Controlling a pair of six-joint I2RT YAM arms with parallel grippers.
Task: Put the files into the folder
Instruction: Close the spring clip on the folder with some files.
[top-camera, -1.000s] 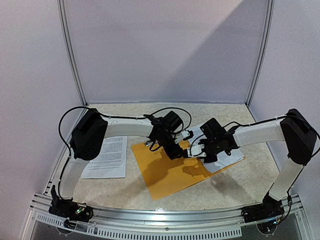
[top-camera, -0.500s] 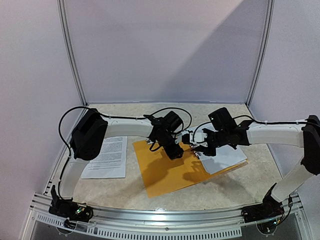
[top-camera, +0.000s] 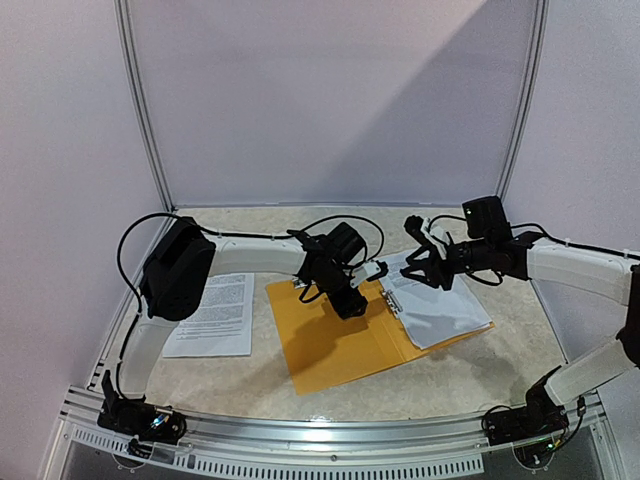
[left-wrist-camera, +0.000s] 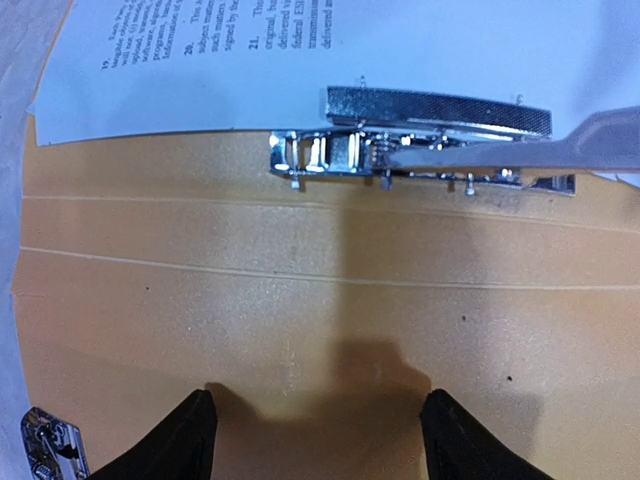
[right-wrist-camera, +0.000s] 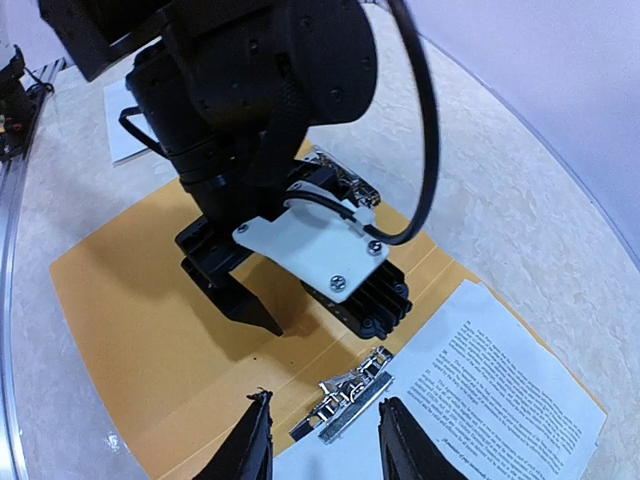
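The orange-yellow folder (top-camera: 325, 345) lies open on the table. One printed sheet (top-camera: 440, 310) lies on its right half, its edge at the metal clip (top-camera: 392, 300). A second sheet (top-camera: 215, 315) lies on the table to the left, outside the folder. My left gripper (top-camera: 350, 305) is open and empty, fingertips down on the folder's inner face (left-wrist-camera: 300, 320) just left of the clip (left-wrist-camera: 420, 150). My right gripper (top-camera: 418, 262) is open and empty, raised above the clip (right-wrist-camera: 345, 395) and the sheet (right-wrist-camera: 500, 390). The left gripper (right-wrist-camera: 255, 310) shows in the right wrist view.
The table has a pale marbled top (top-camera: 500, 360). White walls with metal posts (top-camera: 145, 110) close the back and sides. A slotted rail (top-camera: 330, 450) runs along the near edge. The left arm's cable (top-camera: 340, 222) loops over its wrist.
My right gripper has risen away from the clip. The left gripper has stayed on the folder. The folder has shifted slightly.
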